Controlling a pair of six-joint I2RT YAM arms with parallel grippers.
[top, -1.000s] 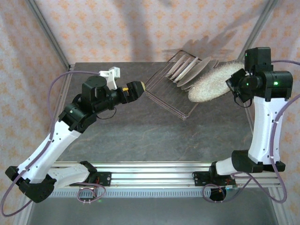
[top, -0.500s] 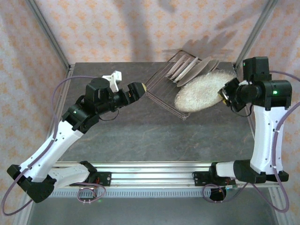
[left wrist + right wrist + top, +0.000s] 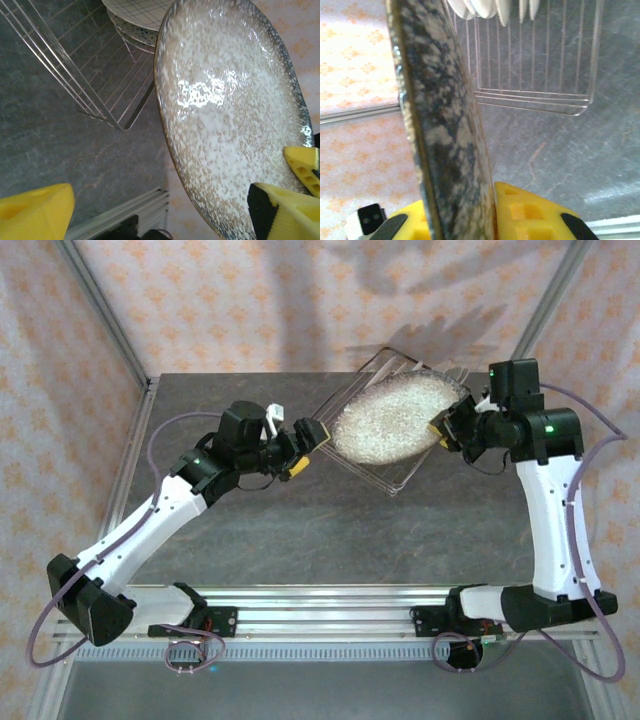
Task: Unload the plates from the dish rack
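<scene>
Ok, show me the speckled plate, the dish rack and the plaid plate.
speckled plate (image 3: 385, 420), top external view, middle of its face.
dish rack (image 3: 532, 102), right wrist view, front wire rail.
plaid plate (image 3: 145, 6), left wrist view, its visible lower part.

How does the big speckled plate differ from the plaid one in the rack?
The speckled plate hangs pinched at its rim between the right fingers; the plaid plate stands in the dish rack. The speckled plate is beige-flecked, the plaid plate white with grid lines. Both are round.
</scene>
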